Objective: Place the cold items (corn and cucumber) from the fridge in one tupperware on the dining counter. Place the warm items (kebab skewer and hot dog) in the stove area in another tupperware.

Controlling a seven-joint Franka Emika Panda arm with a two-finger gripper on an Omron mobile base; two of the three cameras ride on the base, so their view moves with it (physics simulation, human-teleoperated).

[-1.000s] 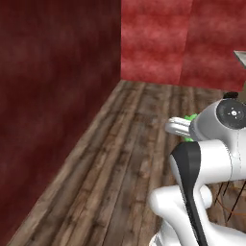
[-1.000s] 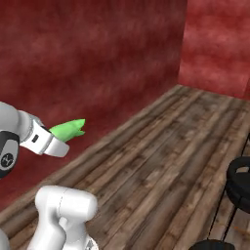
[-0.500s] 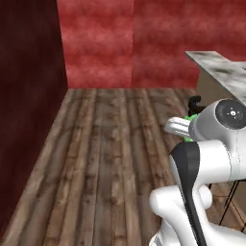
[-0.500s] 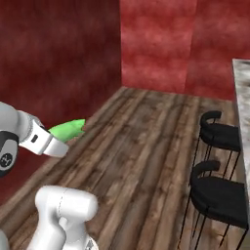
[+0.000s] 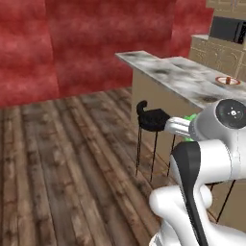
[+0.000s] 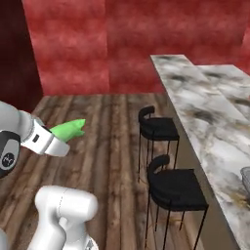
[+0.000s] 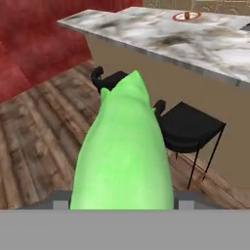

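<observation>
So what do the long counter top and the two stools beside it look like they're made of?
The long grey-veined counter top looks like polished marble or a marble-look slab: pale with dark cloudy veining. The two black stools seem to be thin black metal frames with matte padded seats, though the seat material is unclear.

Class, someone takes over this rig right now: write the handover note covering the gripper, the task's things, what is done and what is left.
Gripper: shut on the corn, carried in the air.
Dining counter: ahead to the right, stools along it. The tupperware cannot be made out for sure.
Done: corn picked up and carried within sight of the counter.
Left: put the corn in a tupperware, then the cucumber with it; kebab skewer and hot dog go in another.
</observation>
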